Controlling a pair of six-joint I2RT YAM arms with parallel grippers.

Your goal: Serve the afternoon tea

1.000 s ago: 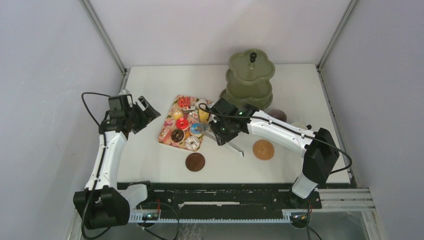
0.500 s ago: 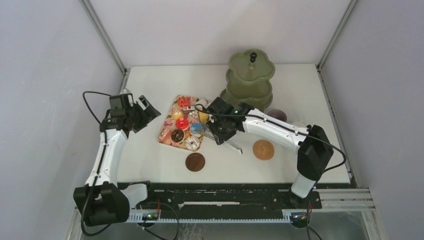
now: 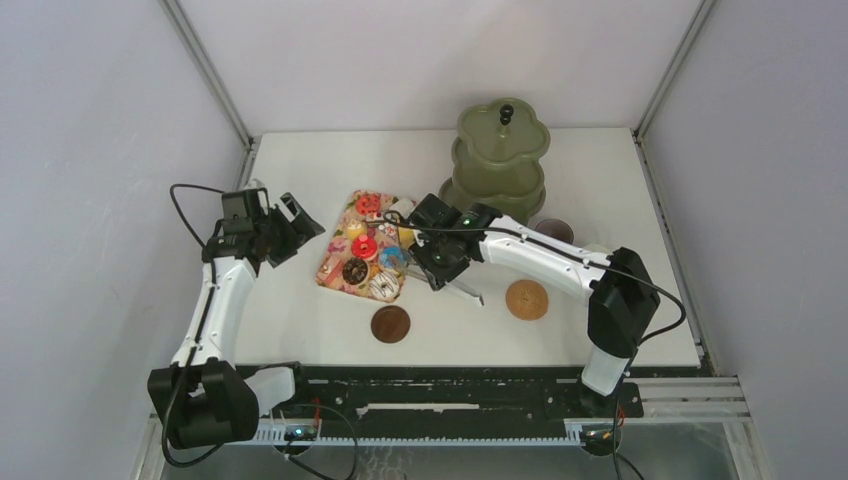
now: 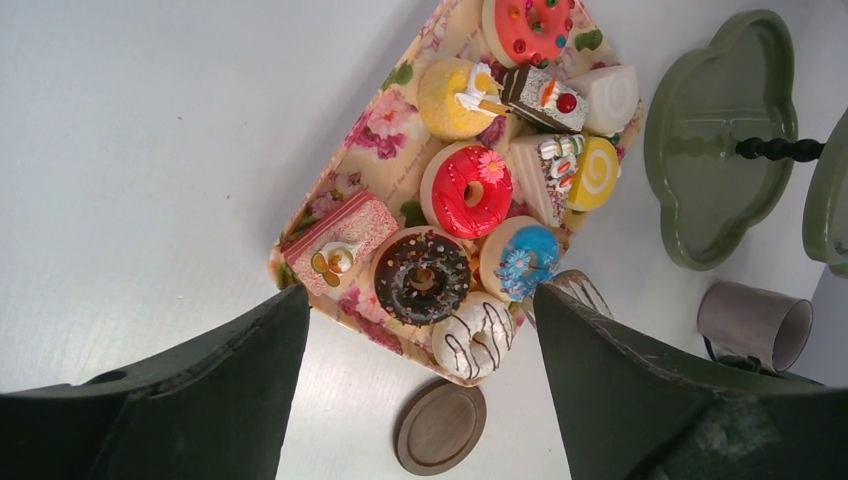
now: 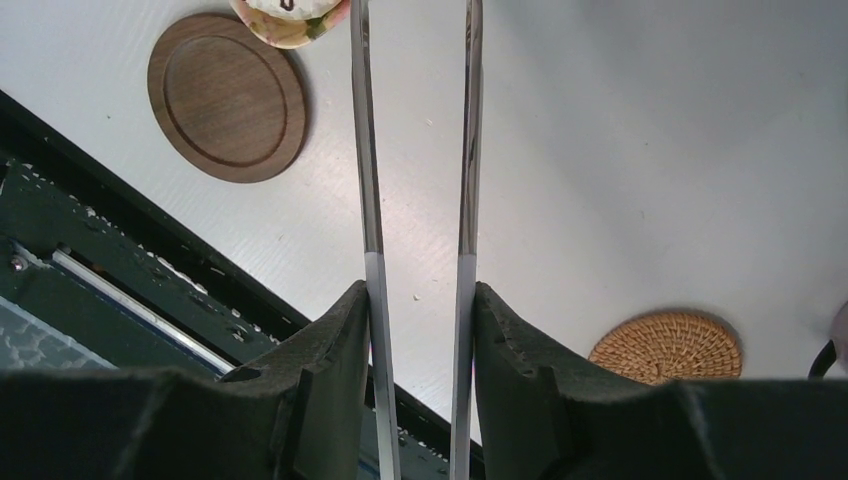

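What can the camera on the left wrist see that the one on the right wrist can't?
Only the left wrist camera shows the red donut, the cake slices and the green tiered stand, past the open left gripper. Only the right wrist camera shows the woven coaster and the right gripper holding the tongs. Both show the dark wooden coaster and a floral tray corner holding the white striped donut.

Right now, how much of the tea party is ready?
Nothing looks served yet: the pastries all sit on the floral tray, and the green stand's visible tiers are empty. In hand: the right end effector grips the tongs beside the tray; the left end effector hangs open nearby. Left: moving the pastries and the mauve mug.
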